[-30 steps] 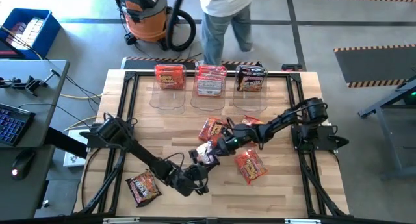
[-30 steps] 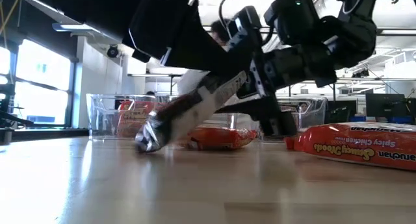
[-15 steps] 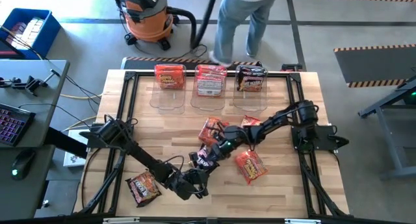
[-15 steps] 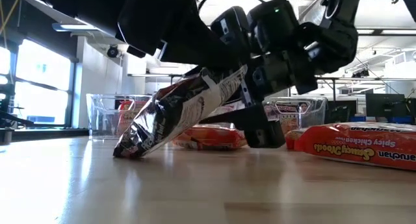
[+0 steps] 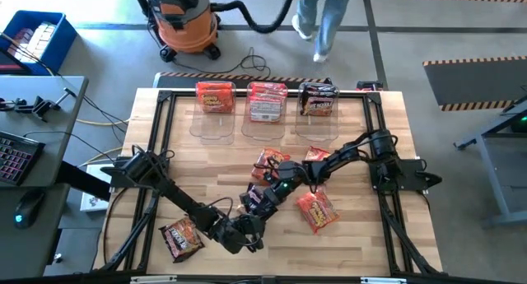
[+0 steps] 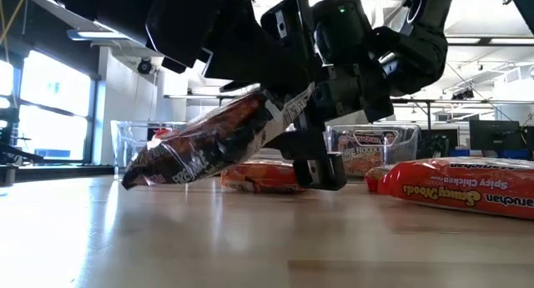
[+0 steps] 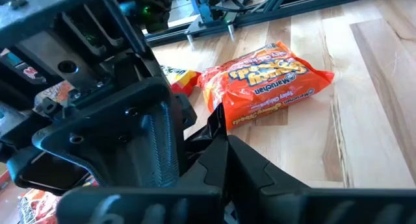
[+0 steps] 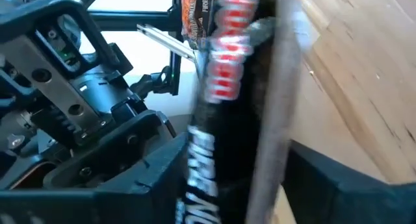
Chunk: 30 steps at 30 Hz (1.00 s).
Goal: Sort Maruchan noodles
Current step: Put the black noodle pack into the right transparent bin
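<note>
The right gripper (image 5: pixel 265 195) sits near the middle of the table (image 5: pixel 362 235), its fingers set either side of a dark packet (image 6: pixel 209 142) of Maruchan noodles. In the low view the packet hangs tilted, its far corner down close to the wood, pinched at one end between the fingers. The left gripper (image 5: pixel 247 230) is at about seven o'clock from it, close by and raised above the table, jaws closed on nothing.

An orange-red packet (image 5: pixel 317 210) lies flat at four o'clock from the right gripper, two more (image 5: pixel 270 163) at twelve and one o'clock. Another dark packet (image 5: pixel 181 239) rests at nine o'clock from the left gripper. Three clear bins (image 5: pixel 265 123) line the far edge, each with a packet standing inside it.
</note>
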Each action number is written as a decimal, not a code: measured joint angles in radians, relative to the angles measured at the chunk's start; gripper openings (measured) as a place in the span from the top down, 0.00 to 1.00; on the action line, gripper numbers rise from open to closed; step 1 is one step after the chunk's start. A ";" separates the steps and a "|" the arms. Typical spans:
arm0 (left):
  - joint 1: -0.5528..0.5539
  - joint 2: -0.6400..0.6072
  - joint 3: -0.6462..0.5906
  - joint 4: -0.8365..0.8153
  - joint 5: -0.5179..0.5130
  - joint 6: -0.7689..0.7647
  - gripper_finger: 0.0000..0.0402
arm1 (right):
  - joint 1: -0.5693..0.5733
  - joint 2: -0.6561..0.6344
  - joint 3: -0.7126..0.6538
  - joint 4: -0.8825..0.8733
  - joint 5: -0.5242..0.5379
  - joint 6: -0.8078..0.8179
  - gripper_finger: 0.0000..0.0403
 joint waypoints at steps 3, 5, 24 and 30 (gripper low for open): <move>0.001 0.000 0.000 0.000 0.006 -0.002 0.98 | 0.000 0.000 0.000 -0.005 0.005 -0.040 0.58; 0.001 0.000 0.000 0.000 0.024 -0.002 0.97 | 0.000 0.000 0.000 -0.007 0.010 -0.074 0.65; -0.038 -0.274 -0.124 -0.129 0.056 -0.105 0.86 | -0.146 -0.230 0.007 -0.185 -0.113 -0.646 0.77; 0.061 -0.287 -0.297 0.173 0.304 -0.141 0.95 | -0.239 -0.485 0.043 -0.649 -0.061 -0.958 0.77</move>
